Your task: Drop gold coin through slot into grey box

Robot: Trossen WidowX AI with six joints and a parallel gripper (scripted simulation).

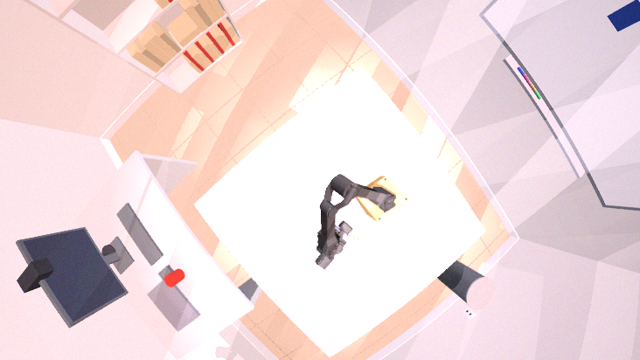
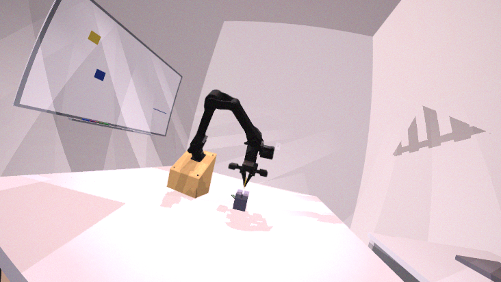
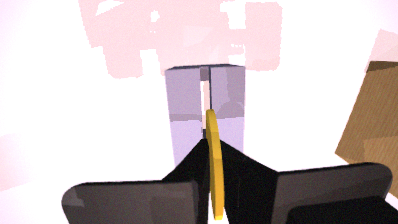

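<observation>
Near the middle of the exterior view, we have our claw (image 2: 245,185) (image 3: 209,145) pinched firmly on the gold coin (image 2: 246,182) (image 3: 215,162), its fingers pointing down. The coin is edge-on to us in the wrist view, running from the centre to the lower edge between the dark fingers. Just beneath the claw in the exterior view we see the grey box (image 2: 240,202) (image 3: 227,95) on the white bench (image 1: 277,187) (image 2: 139,241). In the wrist view the box fills the upper centre, its narrow slot running up the frame, with the coin's upper end overlapping the slot's lower part. A bit of green shows beside the box's left side in the exterior view. Our arm (image 1: 328,218) (image 2: 245,120) stands on a wooden block (image 1: 376,214) (image 2: 183,180), left of the box there.
</observation>
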